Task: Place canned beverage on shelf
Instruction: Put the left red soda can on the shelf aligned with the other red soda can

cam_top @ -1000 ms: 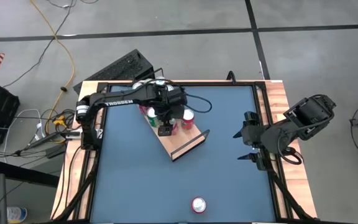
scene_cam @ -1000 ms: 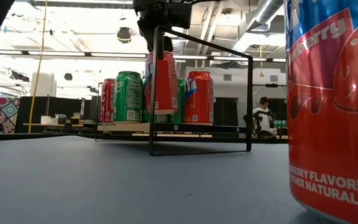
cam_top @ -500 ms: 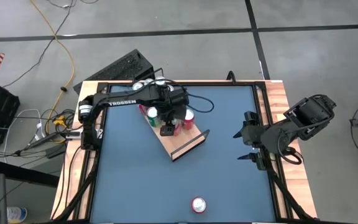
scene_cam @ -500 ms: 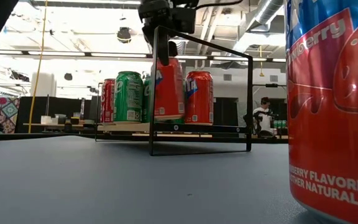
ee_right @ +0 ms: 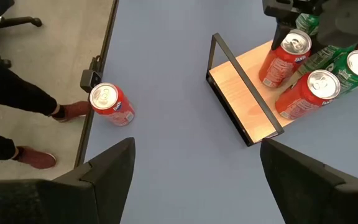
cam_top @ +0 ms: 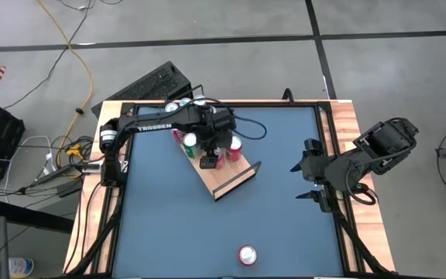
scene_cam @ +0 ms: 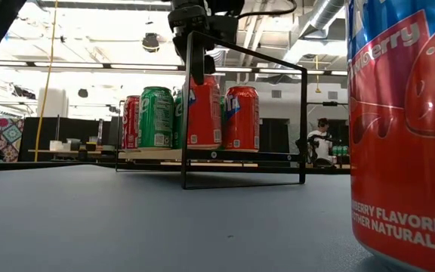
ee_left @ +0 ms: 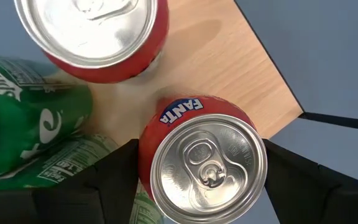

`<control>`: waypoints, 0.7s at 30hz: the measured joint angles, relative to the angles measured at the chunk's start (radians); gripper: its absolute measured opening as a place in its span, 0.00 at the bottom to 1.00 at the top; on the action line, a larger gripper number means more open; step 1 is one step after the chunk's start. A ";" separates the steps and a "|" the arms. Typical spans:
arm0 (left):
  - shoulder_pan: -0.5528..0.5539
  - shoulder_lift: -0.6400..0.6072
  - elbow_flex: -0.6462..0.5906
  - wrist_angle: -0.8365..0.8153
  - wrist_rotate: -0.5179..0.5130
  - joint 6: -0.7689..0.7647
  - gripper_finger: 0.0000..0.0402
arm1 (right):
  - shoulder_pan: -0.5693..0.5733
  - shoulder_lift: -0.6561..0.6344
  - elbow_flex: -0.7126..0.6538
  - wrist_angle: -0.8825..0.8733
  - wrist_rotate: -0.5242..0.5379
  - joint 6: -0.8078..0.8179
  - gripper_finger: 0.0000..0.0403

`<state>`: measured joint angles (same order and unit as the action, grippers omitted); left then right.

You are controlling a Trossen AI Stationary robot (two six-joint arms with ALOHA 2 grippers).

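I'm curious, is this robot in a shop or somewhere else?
Probably a robot lab or workshop, not a shop: bare ceiling pipes, loose cables on a concrete floor, and a small test shelf on the table.

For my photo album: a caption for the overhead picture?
Left gripper lowers a red Fanta can onto the light-wood shelf.

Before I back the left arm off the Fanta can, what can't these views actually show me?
- Fanta can base: left wrist view looks down on its lid; low view's shelf rail crosses it, so seating is unclear.
- Left gripper: high view, the arm covers the fingers and the can.
- Total cans on the shelf: they overlap in the low view.
- Spare can: cut off by the low view's edge.
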<state>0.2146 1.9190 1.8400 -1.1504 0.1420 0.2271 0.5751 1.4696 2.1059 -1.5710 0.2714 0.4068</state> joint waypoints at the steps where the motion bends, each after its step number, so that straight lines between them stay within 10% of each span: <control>1: 0.001 0.000 0.000 -0.001 0.004 0.000 0.67 | 0.000 0.000 0.000 0.000 0.000 0.000 0.82; 21: 0.007 -0.005 -0.049 0.031 0.012 -0.002 0.68 | 0.000 0.000 0.000 0.001 0.000 0.005 0.82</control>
<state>0.2218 1.9141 1.7912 -1.1198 0.1544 0.2249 0.5748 1.4696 2.1059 -1.5705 0.2714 0.4118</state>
